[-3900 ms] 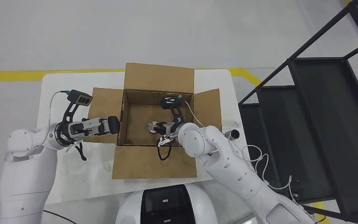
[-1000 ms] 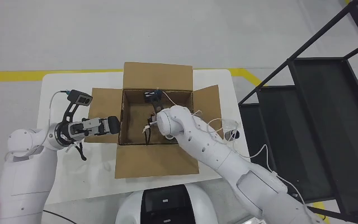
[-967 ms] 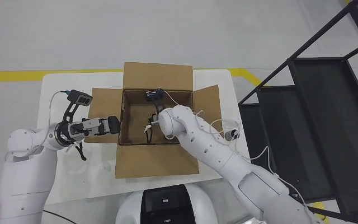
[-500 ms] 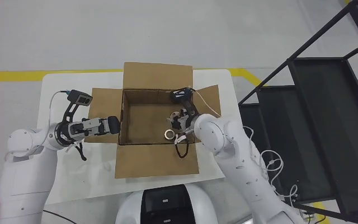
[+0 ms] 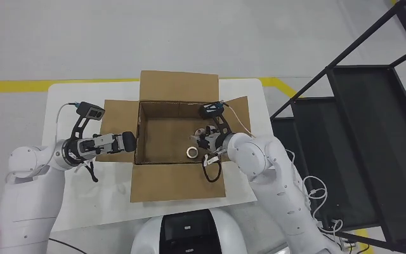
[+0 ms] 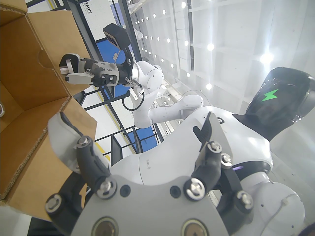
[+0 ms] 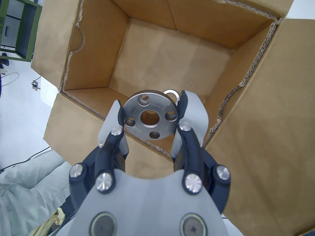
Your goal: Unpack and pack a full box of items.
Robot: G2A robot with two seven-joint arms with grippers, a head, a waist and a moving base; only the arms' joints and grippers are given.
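An open cardboard box (image 5: pixel 179 95) stands on the white table (image 5: pixel 70 101) with its flaps spread. My right gripper (image 5: pixel 202 138) hangs over the box's right side, shut on a round metal flange (image 7: pixel 150 118) with a centre bore and several bolt holes. The left wrist view shows that gripper (image 6: pixel 67 71) beyond the box flap (image 6: pixel 27 57). A small pale ring (image 5: pixel 190 152) lies on the box floor (image 7: pixel 157 57), just past the flange (image 5: pixel 203 134). My left gripper (image 5: pixel 130 141) sits open at the box's left wall, and its fingers (image 6: pixel 64 133) hold nothing.
A black metal stair frame (image 5: pixel 342 127) stands right of the table. A yellow floor line (image 5: pixel 63 84) runs behind it. The front flap (image 5: pixel 174 181) lies toward the robot, and bare table shows left of the box.
My right gripper moved a little at the box's right side and closed on the flange. The left arm has stayed still.
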